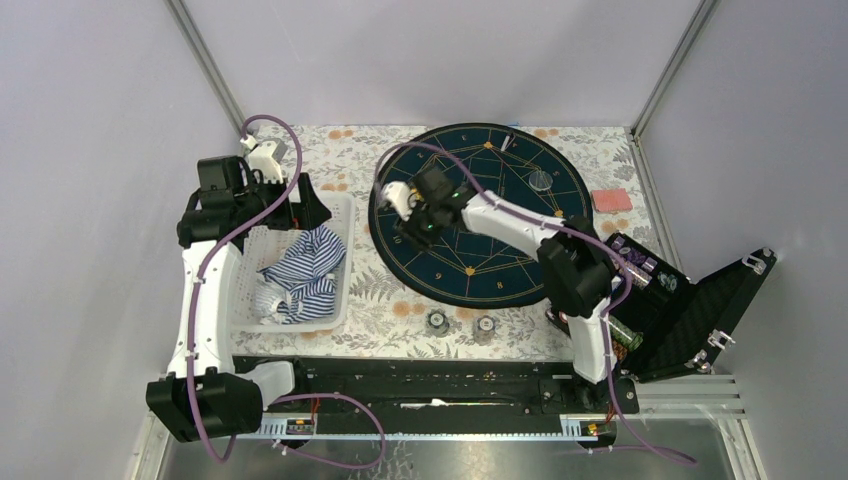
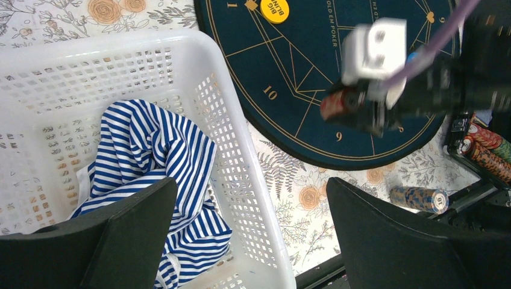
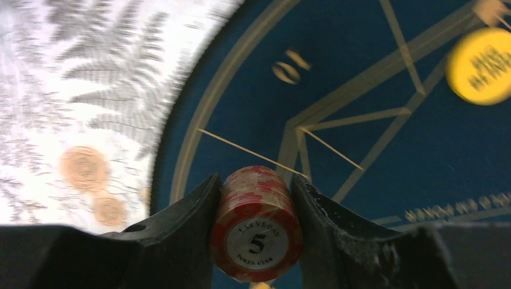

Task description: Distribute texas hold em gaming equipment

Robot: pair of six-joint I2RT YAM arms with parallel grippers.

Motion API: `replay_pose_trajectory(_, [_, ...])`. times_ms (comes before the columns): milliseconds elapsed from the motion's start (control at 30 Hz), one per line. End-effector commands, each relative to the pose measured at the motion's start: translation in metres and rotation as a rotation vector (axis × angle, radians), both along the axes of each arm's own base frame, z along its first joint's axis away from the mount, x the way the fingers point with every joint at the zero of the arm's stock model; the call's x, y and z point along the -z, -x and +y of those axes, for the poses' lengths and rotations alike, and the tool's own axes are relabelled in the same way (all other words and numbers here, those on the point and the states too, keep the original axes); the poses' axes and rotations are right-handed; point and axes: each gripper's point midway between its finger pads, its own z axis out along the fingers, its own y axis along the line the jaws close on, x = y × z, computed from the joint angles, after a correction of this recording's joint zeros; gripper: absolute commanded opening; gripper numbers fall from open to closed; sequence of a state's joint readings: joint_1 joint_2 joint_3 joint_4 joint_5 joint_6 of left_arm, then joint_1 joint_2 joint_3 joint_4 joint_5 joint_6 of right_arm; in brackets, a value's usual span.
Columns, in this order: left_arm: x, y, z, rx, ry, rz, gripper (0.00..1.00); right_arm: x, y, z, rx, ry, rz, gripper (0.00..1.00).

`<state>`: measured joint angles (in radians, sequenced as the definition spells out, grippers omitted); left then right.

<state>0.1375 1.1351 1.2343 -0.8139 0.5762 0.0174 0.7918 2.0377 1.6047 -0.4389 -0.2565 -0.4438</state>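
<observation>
My right gripper (image 3: 254, 182) is shut on a red poker chip stack (image 3: 256, 223) marked 5. It holds the stack over the left part of the round dark blue mat (image 3: 373, 150); the gripper (image 1: 418, 218) also shows in the top view. A yellow disc (image 3: 482, 65) lies on the mat beyond it, and shows in the left wrist view too (image 2: 275, 9). Two more chip stacks (image 1: 437, 320) (image 1: 485, 326) lie on the flowered tablecloth in front of the mat. Red-backed cards (image 1: 611, 199) lie at the right. My left gripper (image 2: 253, 241) is open and empty over the white basket (image 2: 241, 150).
The basket (image 1: 340, 215) holds a striped blue-white cloth (image 1: 300, 270). An open black case (image 1: 690, 300) with more chips (image 2: 488, 150) stands at the right front. A grey disc (image 1: 541, 180) lies on the mat's right side. Grey walls close in the table on three sides.
</observation>
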Motion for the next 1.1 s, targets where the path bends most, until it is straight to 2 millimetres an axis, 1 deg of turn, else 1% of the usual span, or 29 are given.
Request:
replay_pose_trajectory(0, [-0.01,-0.008,-0.003,0.032,0.013,-0.047,0.99,-0.051,-0.057,-0.025,0.146,-0.098,-0.052,0.36])
replay_pose_trajectory(67, [-0.01,-0.008,-0.004,0.036,0.014,-0.048,0.99,-0.043,-0.082,-0.046,0.213,-0.075,-0.047,0.36])
replay_pose_trajectory(167, [-0.01,-0.007,-0.003,0.036,0.01,-0.049,0.99,-0.034,-0.114,-0.075,0.298,-0.044,-0.055,0.36])
replay_pose_trajectory(233, [-0.009,-0.006,-0.003,0.038,0.01,-0.049,0.99,-0.026,-0.131,-0.093,0.343,-0.028,-0.055,0.36])
replay_pose_trajectory(333, [-0.009,-0.005,-0.004,0.041,0.01,-0.051,0.99,-0.015,-0.15,-0.115,0.396,-0.003,-0.054,0.36])
replay_pose_trajectory(400, [-0.009,-0.005,-0.005,0.045,0.017,-0.049,0.99,-0.007,-0.158,-0.125,0.418,0.013,-0.054,0.36])
replay_pose_trajectory(500, [-0.009,-0.007,-0.005,0.047,0.018,-0.047,0.99,0.004,-0.163,-0.132,0.437,0.022,-0.04,0.37])
replay_pose_trajectory(633, [-0.007,-0.007,-0.005,0.05,0.018,-0.04,0.99,0.013,-0.165,-0.136,0.45,0.019,-0.02,0.4])
replay_pose_trajectory(700, [-0.005,-0.006,-0.005,0.059,0.01,-0.03,0.99,0.013,-0.166,-0.136,0.452,0.021,-0.021,0.42])
replay_pose_trajectory(733, [-0.005,-0.005,-0.004,0.062,0.001,-0.028,0.99,0.013,-0.166,-0.136,0.453,0.023,-0.022,0.45])
replay_pose_trajectory(767, [-0.004,-0.005,-0.004,0.065,-0.008,-0.027,0.99,0.012,-0.167,-0.136,0.456,0.022,-0.023,0.5])
replay_pose_trajectory(900, [0.002,-0.002,0.002,0.068,-0.056,-0.009,0.99,0.004,-0.168,-0.135,0.47,0.01,-0.018,0.84])
replay_pose_trajectory(967, [0.001,-0.001,0.007,0.065,-0.092,-0.005,0.99,-0.005,-0.166,-0.133,0.472,-0.002,-0.015,0.97])
replay_pose_trajectory(1000, [-0.001,-0.001,0.009,0.065,-0.105,-0.004,0.99,-0.01,-0.165,-0.132,0.472,-0.008,-0.013,0.99])
replay_pose_trajectory(1067, [-0.005,-0.001,0.011,0.072,-0.122,-0.003,0.99,-0.021,-0.161,-0.132,0.469,-0.017,-0.009,1.0])
